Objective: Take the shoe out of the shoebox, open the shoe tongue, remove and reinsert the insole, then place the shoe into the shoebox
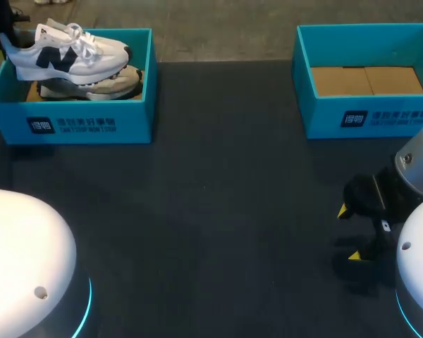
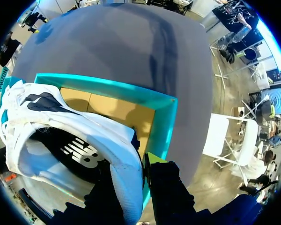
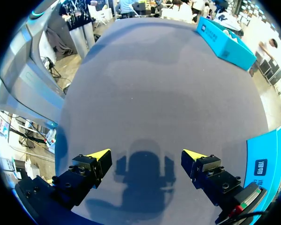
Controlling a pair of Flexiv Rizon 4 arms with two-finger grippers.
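**A:** Going by the head view, which step are you working on?

**B:** You are taking the shoe out. It is riding tilted above the rim of the left box, over the other shoe lying inside. The right box is standing well apart, showing only its cardboard floor. I judge the tongue and insole work is all waiting.

**A:** And the left wrist view?

**B:** Your left gripper is pinching the shoe's heel wall. One finger is sitting inside the collar, and the other is outside with its yellow tip showing. The shoe's opening is facing the camera.

**A:** The right wrist view?

**B:** Your right gripper is hanging over the table, jaws spread wide, touching and holding nothing.

**A:** What is the next move asking of you?

**B:** Probably carrying the shoe clear of the rim and setting it down mid-table, within the right gripper's reach. Keep the heel pinch firm so the shoe isn't swinging.
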